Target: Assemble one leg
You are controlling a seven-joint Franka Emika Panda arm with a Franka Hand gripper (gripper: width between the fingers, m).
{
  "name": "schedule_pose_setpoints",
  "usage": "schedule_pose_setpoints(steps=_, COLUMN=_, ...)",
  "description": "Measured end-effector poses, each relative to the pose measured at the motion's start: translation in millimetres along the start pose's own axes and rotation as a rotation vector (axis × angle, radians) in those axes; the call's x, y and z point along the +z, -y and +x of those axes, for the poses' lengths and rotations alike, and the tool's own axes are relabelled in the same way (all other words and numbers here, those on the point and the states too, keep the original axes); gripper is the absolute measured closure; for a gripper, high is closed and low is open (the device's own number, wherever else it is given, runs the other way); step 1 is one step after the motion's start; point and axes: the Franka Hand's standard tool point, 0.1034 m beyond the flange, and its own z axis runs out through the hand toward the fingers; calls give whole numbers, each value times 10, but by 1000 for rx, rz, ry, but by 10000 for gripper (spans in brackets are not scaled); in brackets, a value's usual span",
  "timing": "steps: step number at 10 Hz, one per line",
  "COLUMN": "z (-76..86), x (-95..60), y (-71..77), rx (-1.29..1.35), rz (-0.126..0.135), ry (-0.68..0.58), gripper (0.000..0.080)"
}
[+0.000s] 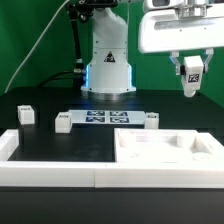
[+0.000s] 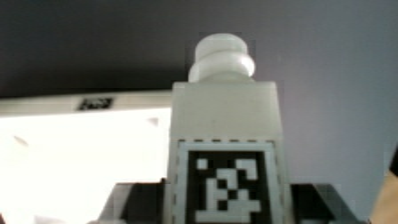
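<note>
Gripper: the robot's two-finger gripper [image 1: 191, 76] was clamped on the leg, holding it in the air at 2 o'clock in the exterior view.
Leg: the small white plastic rectangular leg [image 1: 192, 70] hung upright well above the black counter [image 1: 50, 142]. The wrist view showed its black-and-white square tag and rounded peg end [image 2: 222, 55].
Loose posts: three similar small white posts [image 1: 25, 113] stood on the counter, from 9 o'clock to the centre.
Panel: the wide flat white panel with raised edges [image 1: 165, 150] lay at 5 o'clock.
Marker board: the thin white marker board [image 1: 105, 118] lay at the centre.
</note>
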Motion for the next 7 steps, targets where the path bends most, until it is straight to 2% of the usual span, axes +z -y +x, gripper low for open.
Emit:
schedule_pose_setpoints(steps=1, z=72, x=30, y=-23, rx=-15, rz=16, ry=-77, gripper=508)
schedule_pose_setpoints(steps=2, z=220, x=46, y=9, rx=-36, rz=44, ry=-203, gripper=508)
schedule_pose_setpoints(steps=3, z=264, x=85, y=41, rx=-61, rz=54, ry=-292, gripper=508)
schedule_pose_setpoints(steps=4, z=142, x=187, y=29, rx=-49, rz=41, ry=-242, gripper=508)
schedule_pose_setpoints(steps=7, z=134, x=202, y=20, rx=-58, rz=37, ry=-226, gripper=508)
